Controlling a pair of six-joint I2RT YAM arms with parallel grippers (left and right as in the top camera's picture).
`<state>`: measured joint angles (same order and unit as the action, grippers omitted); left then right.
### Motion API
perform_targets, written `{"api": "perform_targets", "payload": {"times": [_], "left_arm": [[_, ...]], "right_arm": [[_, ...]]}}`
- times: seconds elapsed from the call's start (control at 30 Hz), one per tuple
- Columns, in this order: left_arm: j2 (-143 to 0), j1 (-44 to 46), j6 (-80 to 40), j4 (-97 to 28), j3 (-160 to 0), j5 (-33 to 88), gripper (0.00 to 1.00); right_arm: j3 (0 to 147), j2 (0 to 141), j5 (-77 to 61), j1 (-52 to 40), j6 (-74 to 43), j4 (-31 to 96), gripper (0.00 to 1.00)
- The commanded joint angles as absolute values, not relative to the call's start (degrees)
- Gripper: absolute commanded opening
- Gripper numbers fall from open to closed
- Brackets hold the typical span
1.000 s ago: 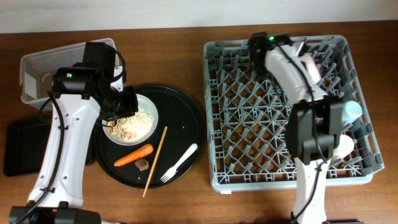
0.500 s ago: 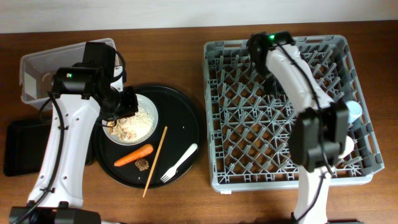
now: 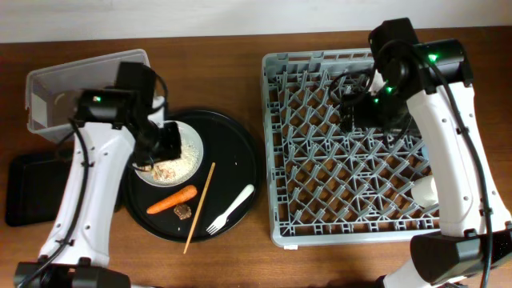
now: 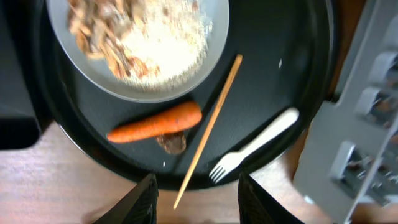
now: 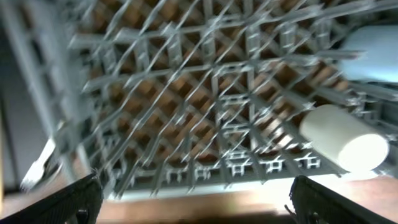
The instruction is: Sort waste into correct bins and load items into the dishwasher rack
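The right hand (image 5: pixel 194 186) has sprung wide and holds nothing above the dishwasher rack (image 3: pixel 320 232), where the small white cup (image 5: pixel 345 140) and light blue cup (image 5: pixel 373 53) already lie, so it seems free to fetch another item. The left hand (image 4: pixel 198 190), its grip loosened and empty, hovers over the white plate (image 4: pixel 214 43) of white rice (image 4: pixel 171 43). The white plastic fork (image 4: pixel 255 143) is still on the round black tray (image 4: pixel 280 37).

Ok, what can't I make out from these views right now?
Blue cup: hidden under the right arm overhead; blurred and cut by the edge in the right wrist view.
Plate: left side under the left arm overhead; top cut off in the left wrist view.
Clear tub: contents too faint overhead.
Black tray: partly under the left arm overhead.
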<state>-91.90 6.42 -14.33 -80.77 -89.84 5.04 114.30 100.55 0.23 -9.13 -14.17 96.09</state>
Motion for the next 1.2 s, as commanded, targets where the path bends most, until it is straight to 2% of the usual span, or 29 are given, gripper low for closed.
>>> {"api": "perform_targets", "payload": {"times": [0.0,0.17,0.33,0.57,0.9,1.17], "left_arm": [[-90.41,9.45,-14.04,-80.68,-84.42,4.71,0.41],[-90.41,13.37,-14.04,-75.24,-77.76,4.67,0.42],[-91.33,14.17,-14.06,-57.87,-71.29,4.64,0.47],[-97.17,14.17,-14.09,-44.29,-68.47,4.64,0.46],[-107.26,14.20,-18.46,-38.17,-68.47,1.52,0.46],[-111.55,14.26,-18.44,-38.00,-68.45,1.69,0.45]], "right_arm": [[114.54,100.53,-5.39,-9.04,-10.28,96.71,0.99],[114.54,100.53,-5.39,-9.02,-10.26,96.71,0.99],[114.54,100.53,-5.39,-9.04,-9.56,96.97,0.99],[114.54,100.53,-5.39,-9.04,-9.19,97.17,0.99],[114.54,100.53,-5.37,-9.02,-9.19,97.21,0.99],[114.54,100.53,-5.37,-9.02,-9.19,97.19,0.99]]}}
